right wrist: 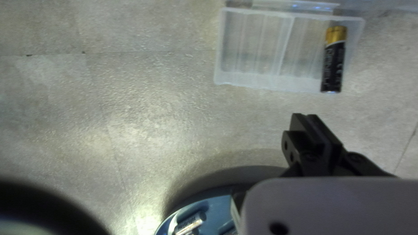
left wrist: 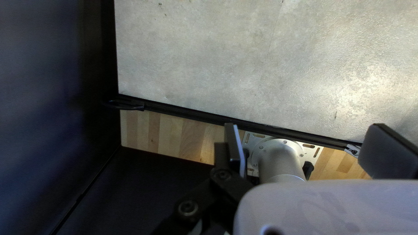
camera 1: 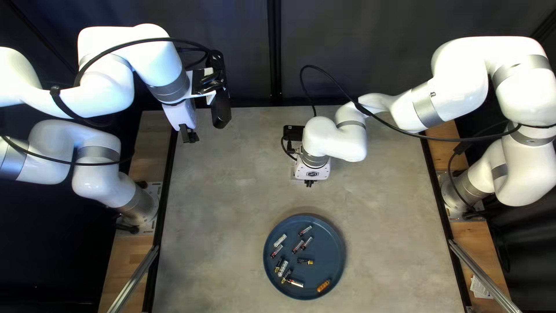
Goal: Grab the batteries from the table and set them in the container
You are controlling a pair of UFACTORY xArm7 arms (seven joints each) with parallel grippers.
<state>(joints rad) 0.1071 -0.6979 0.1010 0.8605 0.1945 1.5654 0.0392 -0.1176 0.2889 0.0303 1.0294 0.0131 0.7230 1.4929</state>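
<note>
Right wrist view: right jaws clenched on themselves, empty; ahead, one battery in end slot of clear container. Left jaws spread wide, empty. Other batteries on blue plate.

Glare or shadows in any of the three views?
Left wrist view: bright glare on the table; right wrist view: glare patches on the table, dark shadow beside the plate, small glints on the container; top left view: soft shadow past the plate's far rim.
</note>
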